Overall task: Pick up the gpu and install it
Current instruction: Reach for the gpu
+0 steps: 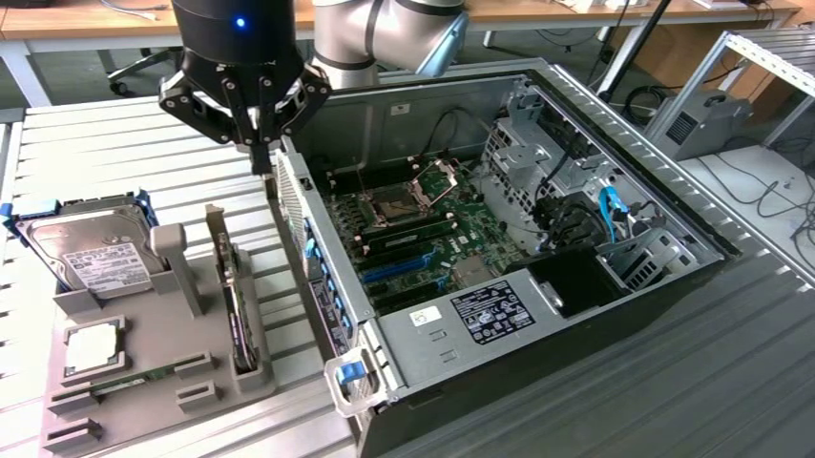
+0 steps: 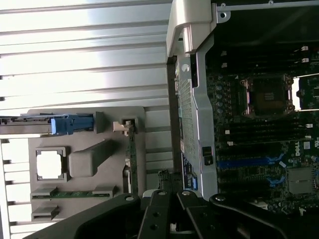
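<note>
The gpu (image 1: 235,303) stands on edge in a slot of the grey holder (image 1: 166,382), a thin dark card with its silver bracket end toward the back. In the wrist view the gpu (image 2: 132,164) appears edge-on in the holder (image 2: 89,159). My gripper (image 1: 261,157) hangs above the gap between the holder and the open computer case (image 1: 382,353), past the card's bracket end and apart from it. Its fingers (image 2: 164,211) are shut with nothing held. The motherboard (image 1: 421,229) lies exposed inside the case, with blue expansion slots (image 1: 395,272).
The holder also carries a silver hard drive (image 1: 95,253) in a blue caddy, a processor chip (image 1: 92,345) and a small memory stick (image 1: 128,384). The case's rear wall (image 1: 300,239) rises close beside the holder. Shelving and cables stand at the exterior view's right.
</note>
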